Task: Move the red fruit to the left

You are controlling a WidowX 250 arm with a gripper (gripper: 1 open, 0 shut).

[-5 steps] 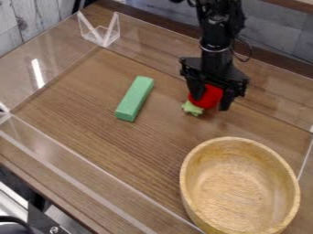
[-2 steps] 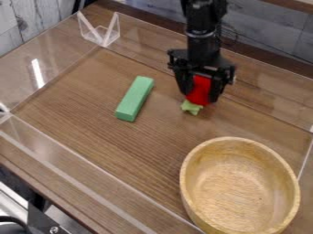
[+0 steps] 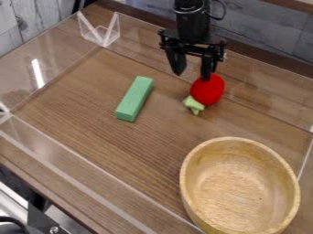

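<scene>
The red fruit (image 3: 207, 89), a small strawberry with a light-green cap at its lower left, lies on the wooden table to the right of the centre. My gripper (image 3: 192, 69) hangs just behind and slightly left of it, above the table. Its two dark fingers (image 3: 175, 62) are spread apart with nothing between them. The fruit is free of the fingers.
A flat green rectangular block (image 3: 134, 97) lies left of the fruit. A large wooden bowl (image 3: 196, 174) fills the front right corner. Clear acrylic walls (image 3: 37, 69) ring the table, with a small clear stand (image 3: 98, 30) at the back left.
The gripper, which had been down around the fruit, has opened, risen and shifted back and left. The fruit now rests alone on the table.
</scene>
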